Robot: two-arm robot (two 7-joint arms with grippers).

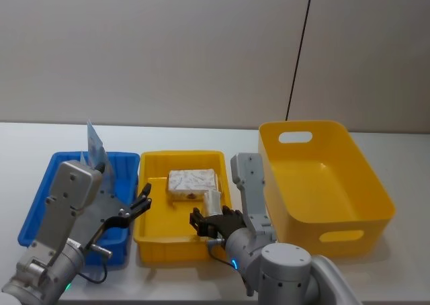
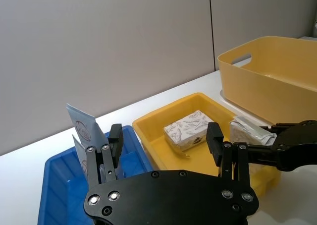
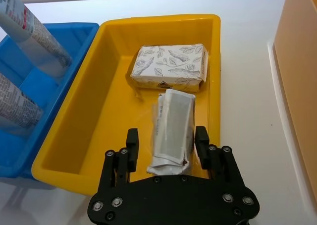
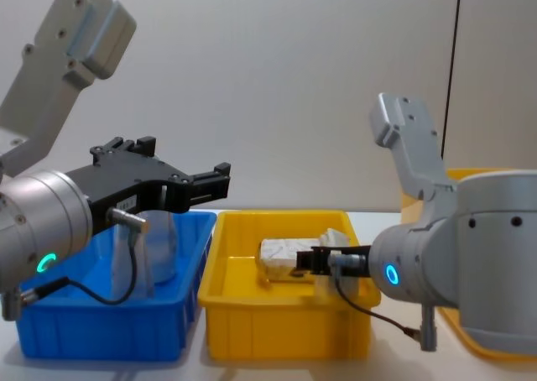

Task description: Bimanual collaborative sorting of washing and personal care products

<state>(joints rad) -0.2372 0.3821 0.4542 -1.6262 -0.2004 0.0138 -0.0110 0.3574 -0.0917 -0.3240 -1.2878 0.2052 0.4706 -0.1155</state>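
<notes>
Two pale tapering tubes (image 1: 94, 147) (image 3: 29, 27) stand in the blue bin (image 1: 37, 207). My left gripper (image 1: 138, 207) (image 2: 166, 145) hovers open and empty over that bin's right edge. In the small yellow tray (image 1: 181, 156) lies a whitish wrapped bar (image 1: 193, 182) (image 3: 171, 66) with a leaf print. Just in front of it, my right gripper (image 1: 205, 219) (image 3: 166, 136) is closing on a small whitish crinkly pack (image 1: 212, 201) (image 3: 172, 121), still on the tray floor.
A large deep yellow bin (image 1: 376, 191) with handle cut-outs stands at the right, close to the right arm. The three containers sit side by side on a white table (image 1: 403, 144) before a grey wall.
</notes>
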